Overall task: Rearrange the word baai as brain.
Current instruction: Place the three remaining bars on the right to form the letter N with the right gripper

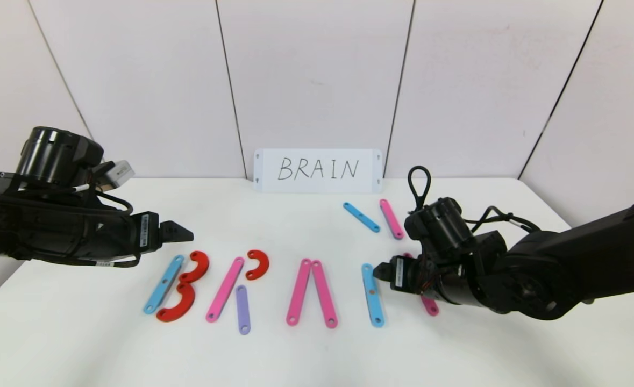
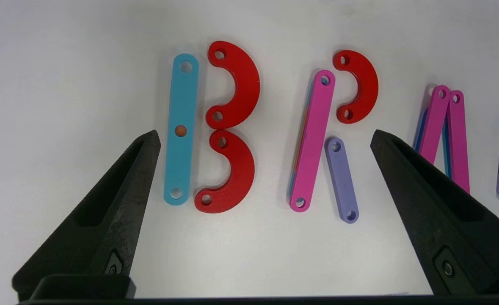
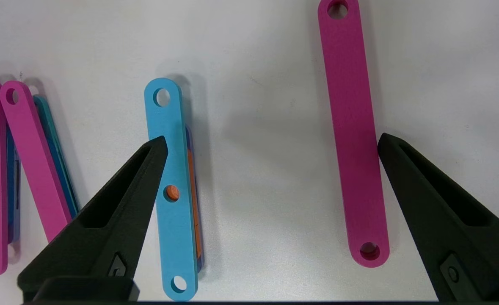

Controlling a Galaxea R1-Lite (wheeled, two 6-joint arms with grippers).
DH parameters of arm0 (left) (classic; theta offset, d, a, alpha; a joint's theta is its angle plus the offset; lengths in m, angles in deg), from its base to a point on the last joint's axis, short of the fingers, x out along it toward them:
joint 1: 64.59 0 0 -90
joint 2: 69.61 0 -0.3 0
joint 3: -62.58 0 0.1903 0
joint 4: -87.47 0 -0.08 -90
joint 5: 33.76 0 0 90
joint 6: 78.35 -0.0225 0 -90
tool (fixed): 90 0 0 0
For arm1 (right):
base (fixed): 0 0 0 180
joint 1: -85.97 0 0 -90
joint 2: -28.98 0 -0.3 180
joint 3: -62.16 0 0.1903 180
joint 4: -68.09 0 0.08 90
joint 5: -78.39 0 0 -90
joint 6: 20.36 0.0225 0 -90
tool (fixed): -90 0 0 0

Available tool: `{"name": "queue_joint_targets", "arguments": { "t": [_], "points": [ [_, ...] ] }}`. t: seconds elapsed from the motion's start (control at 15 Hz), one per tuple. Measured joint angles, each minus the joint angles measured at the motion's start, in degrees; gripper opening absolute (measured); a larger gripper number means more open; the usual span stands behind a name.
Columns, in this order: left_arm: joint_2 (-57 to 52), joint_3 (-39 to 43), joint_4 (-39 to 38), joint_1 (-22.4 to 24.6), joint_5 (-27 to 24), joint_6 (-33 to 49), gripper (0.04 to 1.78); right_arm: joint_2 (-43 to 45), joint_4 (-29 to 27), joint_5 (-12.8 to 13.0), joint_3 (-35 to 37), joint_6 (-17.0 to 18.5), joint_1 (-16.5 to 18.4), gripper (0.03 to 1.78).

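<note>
Four letters stand below the white card [image 1: 318,171]: B, R, A, I, with the N just begun.
Right gripper [image 3: 270,144] hovers spread wide and empty over the pink strip [image 3: 353,140] beside the blue I [image 1: 373,295]; left gripper [image 2: 265,140], equally wide and empty, hangs over B [image 2: 215,127] and R [image 2: 334,131]. Judged next: fetch the spare blue strip [image 1: 361,217] and spare pink strip [image 1: 391,219] lying nearer the card, to finish N.

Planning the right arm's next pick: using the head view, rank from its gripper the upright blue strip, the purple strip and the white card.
1. Upright blue strip, right beside the right gripper.
2. Purple strip, farther left, under the R.
3. White card, at the back wall.
</note>
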Motion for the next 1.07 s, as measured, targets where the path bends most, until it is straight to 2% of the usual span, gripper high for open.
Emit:
{"name": "queue_joint_targets", "arguments": {
  "t": [0.2,0.33,0.53,0.6,0.73,0.87,1.07],
  "points": [
    [0.0,0.0,0.0,0.0,0.02,-0.04,1.74,0.55,0.06,0.15,-0.22,-0.52,0.0,1.74],
    [0.0,-0.02,-0.02,0.0,0.0,-0.01,1.74,1.07,0.09,0.28,-1.41,-2.62,0.16,1.74],
    [-0.02,0.0,0.0,0.0,0.02,-0.04,1.74,1.32,0.15,-0.18,-5.13,-11.56,1.9,1.74],
    [0.0,0.0,-0.02,-0.02,0.05,-0.04,1.74,1.23,0.04,-1.01,-6.86,-14.25,2.4,1.74],
    [0.0,0.13,0.0,0.0,0.02,-0.04,1.74,0.44,-0.57,-4.53,-11.11,-19.47,3.91,1.74],
    [0.0,0.55,-0.11,-0.15,0.02,-0.1,1.74,-1.6,-1.04,-7.3,-15.63,-23.52,5.23,1.74],
    [0.0,0.77,-0.11,-0.3,0.02,-0.1,1.74,-6.58,-1.21,-8.86,-22.53,-27.92,5.77,1.74]
  ]
}}
